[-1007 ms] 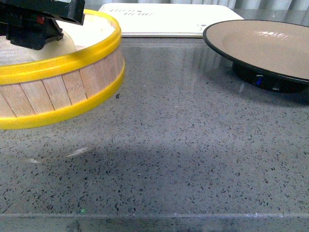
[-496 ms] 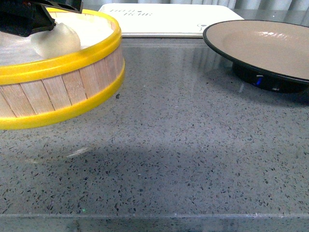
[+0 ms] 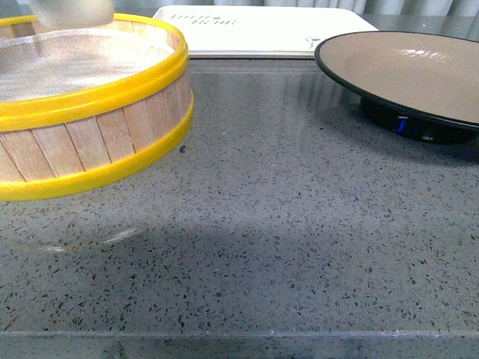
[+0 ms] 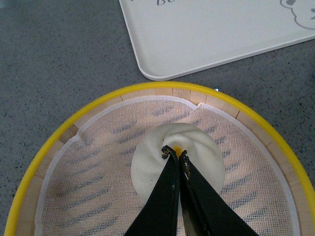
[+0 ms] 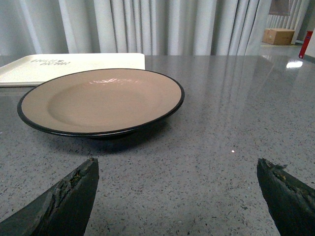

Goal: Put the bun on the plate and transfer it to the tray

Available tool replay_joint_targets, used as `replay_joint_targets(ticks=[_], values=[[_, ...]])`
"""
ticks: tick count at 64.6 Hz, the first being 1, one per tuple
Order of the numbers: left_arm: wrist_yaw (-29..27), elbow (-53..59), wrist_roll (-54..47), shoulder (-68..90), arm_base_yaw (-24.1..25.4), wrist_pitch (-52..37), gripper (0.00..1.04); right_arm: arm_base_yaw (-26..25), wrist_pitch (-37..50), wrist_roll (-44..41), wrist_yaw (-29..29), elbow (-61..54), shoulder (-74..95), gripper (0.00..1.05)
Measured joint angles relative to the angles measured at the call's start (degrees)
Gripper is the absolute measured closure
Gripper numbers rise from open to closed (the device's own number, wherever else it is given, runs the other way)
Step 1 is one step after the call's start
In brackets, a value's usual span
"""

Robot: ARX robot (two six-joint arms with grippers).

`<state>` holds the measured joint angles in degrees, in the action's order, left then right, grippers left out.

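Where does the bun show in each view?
Front view: the bun at the top edge, above the steamer basket.
Left wrist view: the bun pinched in the left gripper, over the basket's mesh.
Right wrist view: not in it.
Shared landmark: the tray, also left wrist and right wrist.

Tray lettering beyond reading

I see two lines of dark lettering [image 3: 213,19] on the tray [image 3: 269,36], too small and blurred to read. The left wrist view crops it near a small logo [image 4: 298,5].
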<state>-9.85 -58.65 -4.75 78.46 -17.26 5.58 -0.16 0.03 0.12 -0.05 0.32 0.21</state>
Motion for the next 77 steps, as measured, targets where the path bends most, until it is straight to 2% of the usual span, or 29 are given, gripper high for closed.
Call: replay_joint_targets(ticks=[12, 20, 44, 77], values=[[-0.3, -2.8, 0.0, 0.2, -0.6, 0.8, 1.01, 0.0, 0.0, 0.0, 0.0, 0.0, 0.0, 0.09], [-0.8, -5.6, 0.0, 1.5, -2.7, 0.9, 1.01, 0.0, 0.0, 0.0, 0.0, 0.0, 0.0, 0.09], [-2.6, -16.1, -0.7, 9.1, -12.0, 1.7, 1.01, 0.0, 0.0, 0.0, 0.0, 0.0, 0.0, 0.09], [-1.7, -29.9, 2.2, 22.4, -26.1, 2.1, 1.01, 0.0, 0.0, 0.0, 0.0, 0.0, 0.0, 0.09]])
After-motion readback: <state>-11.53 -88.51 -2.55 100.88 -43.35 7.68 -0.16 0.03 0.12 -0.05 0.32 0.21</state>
